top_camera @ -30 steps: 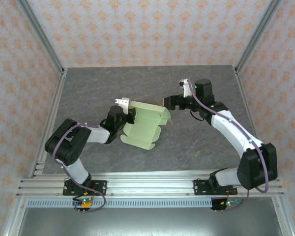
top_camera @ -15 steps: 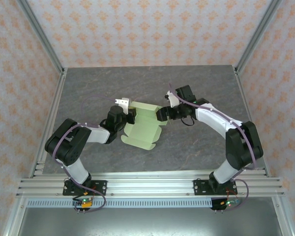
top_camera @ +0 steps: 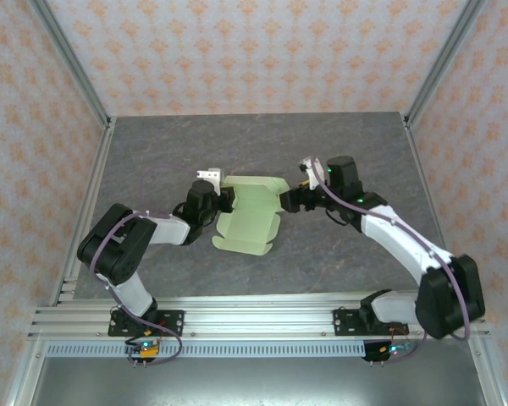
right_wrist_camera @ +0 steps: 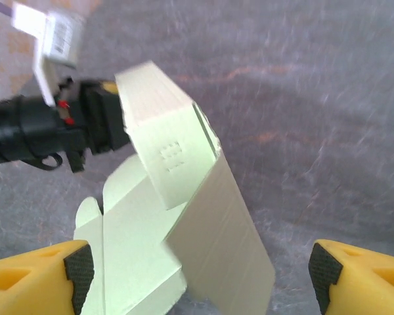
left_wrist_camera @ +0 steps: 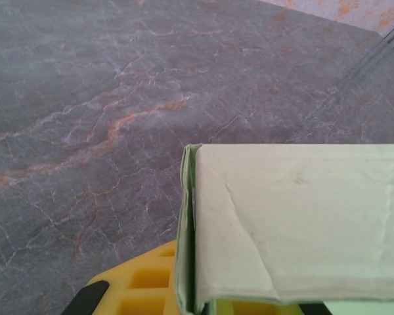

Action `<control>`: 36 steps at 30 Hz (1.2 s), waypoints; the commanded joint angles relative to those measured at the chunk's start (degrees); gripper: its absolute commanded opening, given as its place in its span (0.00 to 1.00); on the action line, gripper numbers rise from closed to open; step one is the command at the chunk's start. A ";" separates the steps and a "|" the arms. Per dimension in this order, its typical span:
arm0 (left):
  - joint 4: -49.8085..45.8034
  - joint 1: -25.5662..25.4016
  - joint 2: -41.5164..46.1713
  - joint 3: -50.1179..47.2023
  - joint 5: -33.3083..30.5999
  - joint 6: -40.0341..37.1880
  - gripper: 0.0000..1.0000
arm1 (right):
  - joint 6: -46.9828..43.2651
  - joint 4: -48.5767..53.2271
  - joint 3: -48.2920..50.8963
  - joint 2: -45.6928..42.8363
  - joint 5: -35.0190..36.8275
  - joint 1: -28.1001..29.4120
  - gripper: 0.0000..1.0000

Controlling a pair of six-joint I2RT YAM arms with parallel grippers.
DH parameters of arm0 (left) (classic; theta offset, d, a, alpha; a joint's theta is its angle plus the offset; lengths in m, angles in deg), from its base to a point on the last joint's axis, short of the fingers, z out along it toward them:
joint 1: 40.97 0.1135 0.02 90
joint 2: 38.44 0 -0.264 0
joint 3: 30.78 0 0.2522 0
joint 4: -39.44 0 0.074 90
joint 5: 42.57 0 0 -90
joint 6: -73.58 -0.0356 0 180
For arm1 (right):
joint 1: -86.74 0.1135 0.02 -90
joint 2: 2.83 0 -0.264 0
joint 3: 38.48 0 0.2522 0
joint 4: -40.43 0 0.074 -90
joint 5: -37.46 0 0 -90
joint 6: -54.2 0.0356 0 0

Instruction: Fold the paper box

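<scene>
The paper box (top_camera: 249, 213) is a pale green, partly folded sheet lying mid-table with its flaps spread. My left gripper (top_camera: 223, 201) is shut on the box's left edge. In the left wrist view a folded panel (left_wrist_camera: 302, 223) stands over the yellow finger (left_wrist_camera: 134, 289). My right gripper (top_camera: 289, 199) is open at the box's right edge. In the right wrist view its two yellow fingers (right_wrist_camera: 46, 269) stand wide apart, with a raised flap of the box (right_wrist_camera: 217, 223) between them and untouched. The left gripper (right_wrist_camera: 98, 125) holds the far side there.
The dark grey marbled table (top_camera: 339, 135) is framed by aluminium posts and patterned walls on three sides. A metal rail (top_camera: 254, 317) runs along the near edge, where both arm bases are mounted.
My right gripper moved in to the box's right flap, then drew back slightly. The right flap is pushed up and the box has shifted a little. The left gripper kept its grip.
</scene>
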 commanded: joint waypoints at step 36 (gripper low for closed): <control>-12.94 0.95 3.50 10.18 11.36 8.69 0.00 | -7.66 -24.00 6.25 1.95 -12.27 -1.08 0.75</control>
